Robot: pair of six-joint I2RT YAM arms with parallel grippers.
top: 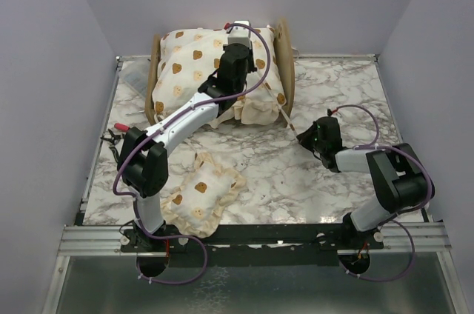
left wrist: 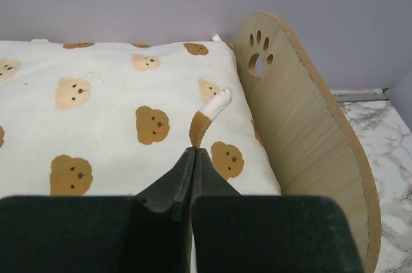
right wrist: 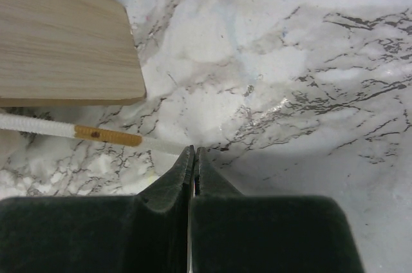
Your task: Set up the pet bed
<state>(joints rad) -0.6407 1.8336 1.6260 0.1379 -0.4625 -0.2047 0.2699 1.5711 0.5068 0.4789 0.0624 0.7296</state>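
Marble table [top: 333,92] | pet bed [top: 286,69] under left pincer [left wrist: 194,152], beside right pincer [right wrist: 194,150] | both together

light: bright, even, overhead | shadows: soft | glare: faint sheen on marble table [right wrist: 283,102] | focus: sharp

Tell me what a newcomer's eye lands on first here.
First comes the big bear-print cushion filling the plywood pet bed at the far side of the marble table, with the left gripper shut over it. Next come the small matching pillow lying loose by the left arm's base, and the right gripper, shut at a white-and-orange cord by the bed's wooden corner.
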